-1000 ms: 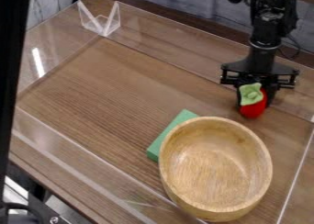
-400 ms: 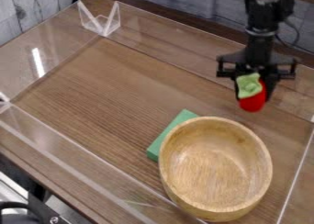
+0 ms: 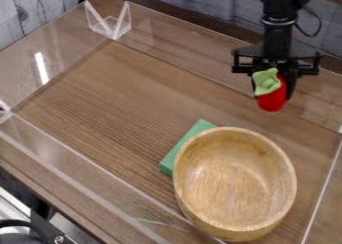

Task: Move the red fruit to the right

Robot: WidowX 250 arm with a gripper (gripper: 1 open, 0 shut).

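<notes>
The red fruit (image 3: 271, 95) is a small toy strawberry with a light green cap, hanging a little above the wooden table at the right side. My black gripper (image 3: 274, 77) points straight down from above and is shut on the fruit's upper part, its fingers (image 3: 246, 61) spread to either side of the cap. The fruit's red tip shows below the fingers, off the tabletop.
A wooden bowl (image 3: 237, 181) stands at the front right, with a flat green sponge (image 3: 182, 148) tucked under its left rim. Clear plastic walls (image 3: 40, 58) ring the table, with a clear holder (image 3: 108, 19) at the back left.
The gripper has risen with the red fruit in it, lifting it off the table and shifting slightly left and back. Bowl and sponge have not moved.
</notes>
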